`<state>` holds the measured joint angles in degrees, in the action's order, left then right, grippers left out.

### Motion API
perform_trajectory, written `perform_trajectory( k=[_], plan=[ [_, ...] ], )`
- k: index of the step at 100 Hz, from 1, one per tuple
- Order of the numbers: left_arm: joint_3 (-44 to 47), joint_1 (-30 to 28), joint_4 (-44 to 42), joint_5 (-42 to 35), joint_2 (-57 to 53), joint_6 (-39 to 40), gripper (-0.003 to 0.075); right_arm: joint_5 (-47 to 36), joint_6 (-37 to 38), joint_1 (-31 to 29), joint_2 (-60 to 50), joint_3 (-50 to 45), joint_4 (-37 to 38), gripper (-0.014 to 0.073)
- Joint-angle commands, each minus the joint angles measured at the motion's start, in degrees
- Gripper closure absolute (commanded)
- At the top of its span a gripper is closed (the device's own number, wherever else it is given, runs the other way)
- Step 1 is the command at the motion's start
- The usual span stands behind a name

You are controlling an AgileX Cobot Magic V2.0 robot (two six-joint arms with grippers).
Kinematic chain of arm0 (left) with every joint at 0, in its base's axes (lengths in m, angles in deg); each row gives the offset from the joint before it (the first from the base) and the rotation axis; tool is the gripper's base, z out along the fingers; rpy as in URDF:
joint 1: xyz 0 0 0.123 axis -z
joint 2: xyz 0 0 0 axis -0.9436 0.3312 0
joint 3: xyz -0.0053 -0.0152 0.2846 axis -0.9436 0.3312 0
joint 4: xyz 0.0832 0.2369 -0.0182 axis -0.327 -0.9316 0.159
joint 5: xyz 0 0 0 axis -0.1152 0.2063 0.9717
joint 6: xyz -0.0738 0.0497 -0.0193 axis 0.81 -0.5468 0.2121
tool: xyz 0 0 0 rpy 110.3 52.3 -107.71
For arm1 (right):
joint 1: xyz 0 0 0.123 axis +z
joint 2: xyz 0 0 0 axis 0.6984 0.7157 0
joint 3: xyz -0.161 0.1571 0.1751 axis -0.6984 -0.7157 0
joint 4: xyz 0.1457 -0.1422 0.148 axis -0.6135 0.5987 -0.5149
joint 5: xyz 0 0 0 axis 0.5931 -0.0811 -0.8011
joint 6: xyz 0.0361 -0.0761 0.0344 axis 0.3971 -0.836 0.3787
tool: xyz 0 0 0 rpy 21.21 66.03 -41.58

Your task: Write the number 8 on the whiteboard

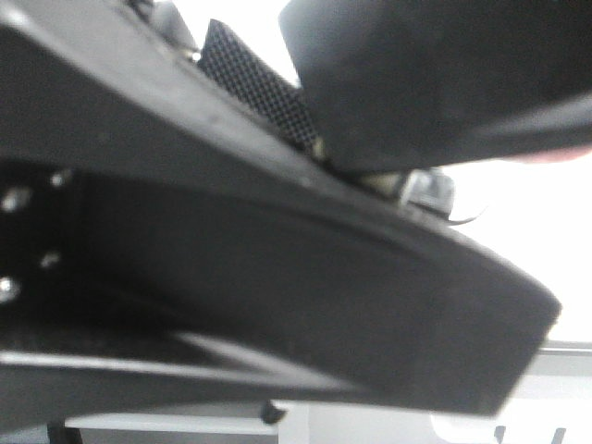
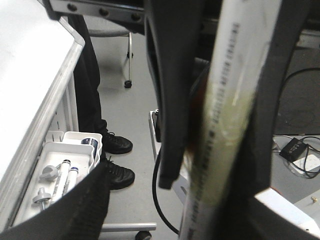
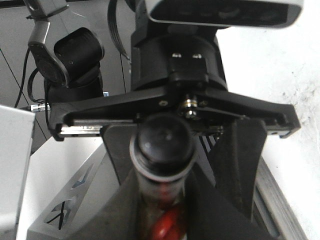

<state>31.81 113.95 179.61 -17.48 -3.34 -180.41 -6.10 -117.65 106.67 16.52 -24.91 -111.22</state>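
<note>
A white pen (image 2: 225, 125) with printed text stands between both grippers. Its black end cap (image 3: 162, 140) faces the right wrist camera, with red lower on the barrel. My right gripper (image 3: 165, 200) is shut on the pen. My left gripper (image 3: 172, 165) faces it, fingers (image 3: 242, 165) spread either side of the pen with a gap showing; in the left wrist view the left gripper (image 2: 165, 200) stands open. The whiteboard (image 3: 270, 65) lies behind, white with dark specks and a grey edge rail (image 3: 280, 200). The number 8 is out of view.
Black arm parts (image 1: 277, 305) close to the lens block nearly all of the front view. Below the table edge (image 2: 55, 100) hangs a white tray (image 2: 60, 160) of markers. A person's black shoes (image 2: 117, 175) and a cable (image 2: 160, 210) are on the floor.
</note>
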Motion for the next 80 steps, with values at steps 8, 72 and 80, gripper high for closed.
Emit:
perform_trajectory(
  k=[8,72,80],
  plan=[
    [-1.8,0.2,4.9,3.7,-1.5,1.8,0.0439,-1.8,0.0,0.0,0.0,1.4,-0.3,0.0664],
    [-1.8,0.2,2.3,1.9,-1.5,4.1,0.0741,-2.5,0.0,0.0,0.0,1.4,-1.4,0.0509],
    [-1.8,0.2,2.3,1.1,-1.5,4.1,0.0741,-4.6,0.0,0.0,-0.2,1.4,-1.4,0.0318]
  ],
)
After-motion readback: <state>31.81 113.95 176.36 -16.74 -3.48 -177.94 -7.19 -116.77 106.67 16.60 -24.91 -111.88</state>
